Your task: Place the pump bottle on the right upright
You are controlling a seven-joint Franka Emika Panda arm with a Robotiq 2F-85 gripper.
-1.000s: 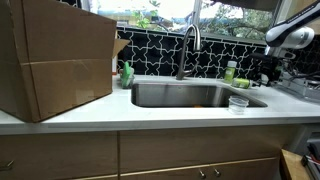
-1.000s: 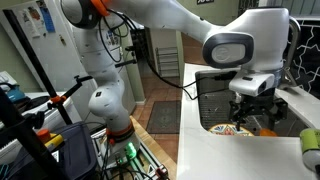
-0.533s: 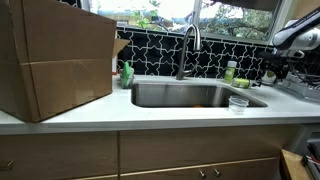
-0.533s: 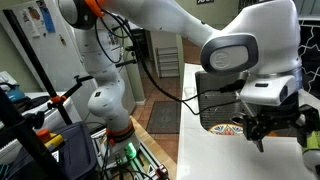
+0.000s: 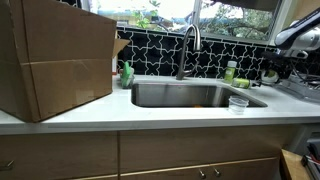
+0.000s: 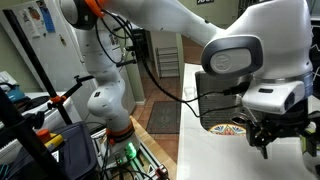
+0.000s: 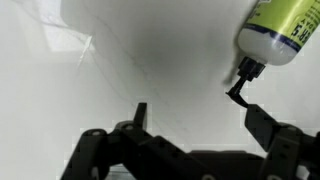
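The pump bottle (image 7: 281,27) lies at the top right of the wrist view on the white counter, with a yellow-green label, a whitish neck and a dark nozzle that points toward my right finger. In an exterior view it is a small pale green bottle (image 5: 230,72) behind the sink's right end. My gripper (image 7: 200,112) is open and empty, with the bottle just beyond its right finger and not between the fingers. The gripper also shows over the counter in an exterior view (image 6: 270,135) and at the far right in an exterior view (image 5: 272,68).
A steel sink (image 5: 150,96) with a tall faucet (image 5: 188,48) sits mid-counter. A clear plastic cup (image 5: 238,102) stands at the sink's right front. A brighter green bottle (image 5: 127,73) stands left of the sink beside a big cardboard box (image 5: 55,60). Dark clutter lies at the far right.
The arm has swung to the right and risen slightly over the last second. The bottle, cup and box have not moved.
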